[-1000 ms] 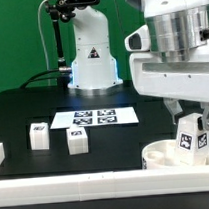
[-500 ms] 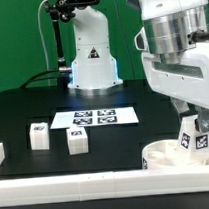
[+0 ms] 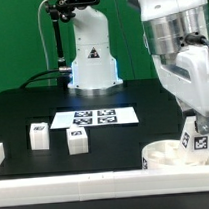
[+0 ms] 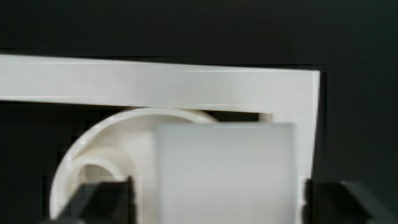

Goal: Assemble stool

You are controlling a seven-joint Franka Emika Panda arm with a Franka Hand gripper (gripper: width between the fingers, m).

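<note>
I read the gripper [image 3: 201, 126] as open. In the wrist view its fingers [image 4: 103, 200] stand just clear of 1 leg [image 4: 222, 170], with a pale gap at the left side face and hardly any at the right. That leg stands upright between the jaws, on the seat [image 3: 159, 155] directly beneath them. The other legs [image 3: 38, 135] sit well apart from the gripper, across the table. I judge the leg to be light, stiff, smooth plastic: its 2 flat opposite faces suit parallel jaws, taken about mid-height. It could slip if pinched near an edge. The seat looks rigid and heavier, so I would take it by the rim.
</note>
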